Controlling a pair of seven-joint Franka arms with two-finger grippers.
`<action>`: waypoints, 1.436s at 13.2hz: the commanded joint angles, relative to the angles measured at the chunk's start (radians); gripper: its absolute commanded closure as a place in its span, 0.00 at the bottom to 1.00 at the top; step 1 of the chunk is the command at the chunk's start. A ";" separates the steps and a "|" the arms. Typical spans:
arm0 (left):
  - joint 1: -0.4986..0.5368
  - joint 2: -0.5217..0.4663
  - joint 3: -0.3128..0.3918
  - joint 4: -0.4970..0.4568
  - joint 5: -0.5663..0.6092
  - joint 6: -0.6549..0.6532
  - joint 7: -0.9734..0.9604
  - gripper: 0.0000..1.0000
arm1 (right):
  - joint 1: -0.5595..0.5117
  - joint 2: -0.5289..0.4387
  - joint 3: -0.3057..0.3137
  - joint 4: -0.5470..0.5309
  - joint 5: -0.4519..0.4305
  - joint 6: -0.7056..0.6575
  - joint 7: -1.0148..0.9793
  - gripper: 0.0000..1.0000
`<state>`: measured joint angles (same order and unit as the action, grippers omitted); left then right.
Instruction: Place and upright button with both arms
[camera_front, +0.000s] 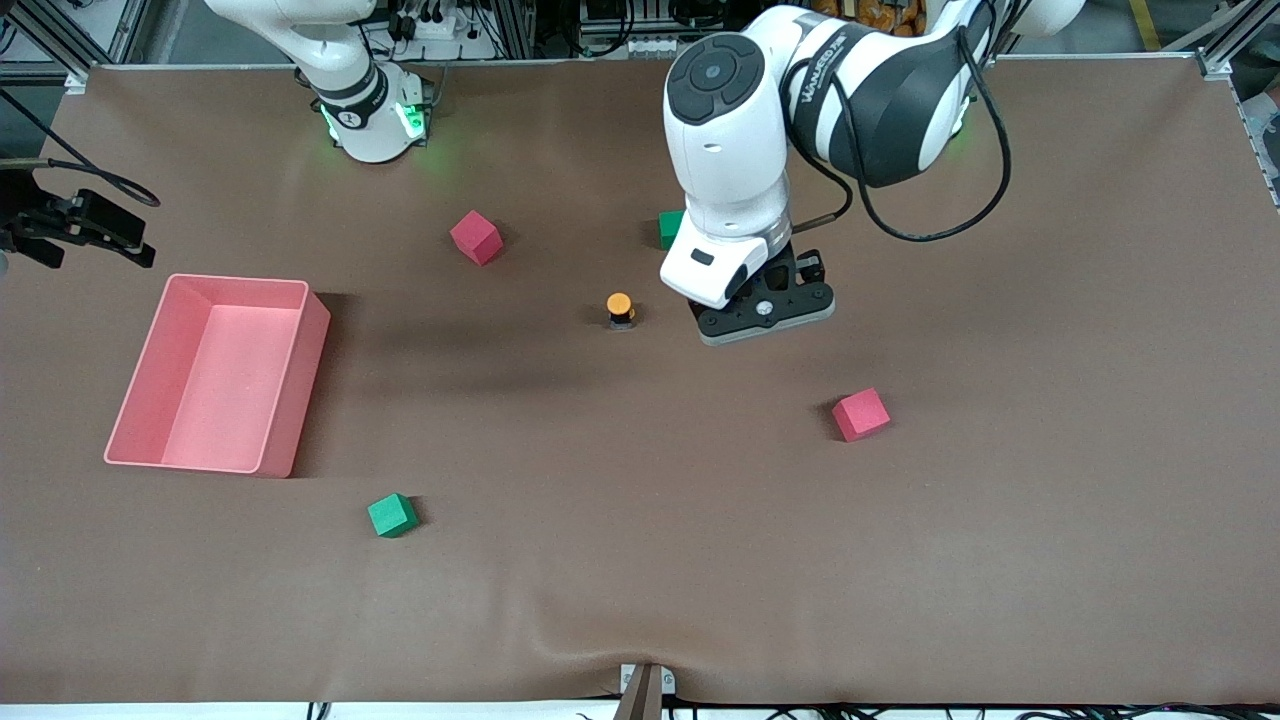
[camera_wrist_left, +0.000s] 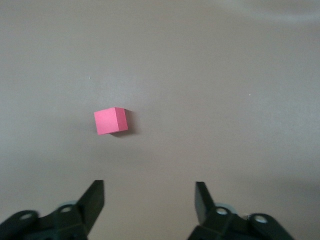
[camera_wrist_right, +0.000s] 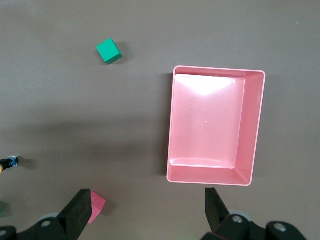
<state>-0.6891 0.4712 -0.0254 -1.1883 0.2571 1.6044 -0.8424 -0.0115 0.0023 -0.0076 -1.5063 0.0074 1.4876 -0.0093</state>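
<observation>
On brown table cloth (camera_front: 1000, 560), button (camera_front: 620, 309) upright among cubes

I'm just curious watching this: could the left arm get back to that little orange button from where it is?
Probably yes. The button stands upright on bare table beside the left gripper, whose fingers are open and empty, with nothing between them.
</observation>
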 joint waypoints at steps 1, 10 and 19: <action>0.040 -0.020 -0.007 -0.011 -0.027 0.003 0.141 0.00 | -0.001 -0.028 0.001 -0.028 -0.010 0.010 0.003 0.00; 0.173 -0.046 -0.008 -0.010 -0.038 0.012 0.161 0.00 | -0.002 -0.028 0.001 -0.028 -0.010 0.005 0.005 0.00; 0.523 -0.236 -0.008 -0.025 -0.309 -0.063 0.460 0.00 | -0.004 -0.027 0.001 -0.028 -0.010 0.000 0.003 0.00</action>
<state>-0.2178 0.2919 -0.0211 -1.1802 -0.0132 1.5709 -0.4425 -0.0118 0.0007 -0.0091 -1.5117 0.0074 1.4867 -0.0092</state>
